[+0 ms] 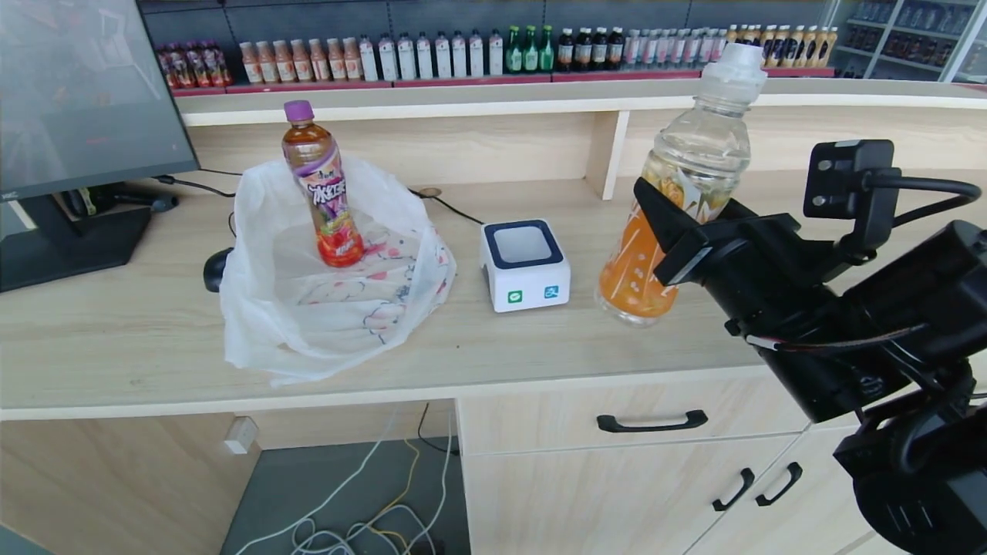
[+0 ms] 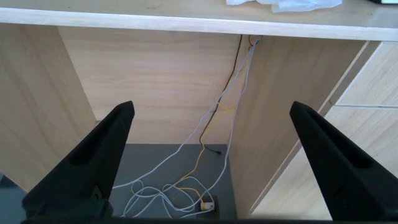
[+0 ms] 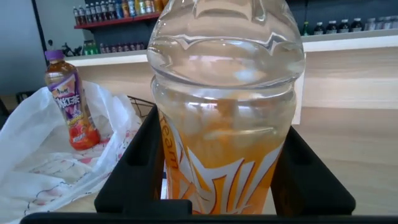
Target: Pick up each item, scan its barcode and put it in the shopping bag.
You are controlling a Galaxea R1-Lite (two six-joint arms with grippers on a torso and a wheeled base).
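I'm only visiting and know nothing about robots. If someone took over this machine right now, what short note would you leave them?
Right gripper: shut on the orange drink bottle, held tilted just beside the scanner on its right.
Left gripper: open, holding nothing, low in front of the counter.
Done: the purple-capped bottle stands upright in the shopping bag, left of the scanner.
Left: bring the orange bottle's barcode over the scanner (I cannot tell whether it has been scanned), then put it in the bag.
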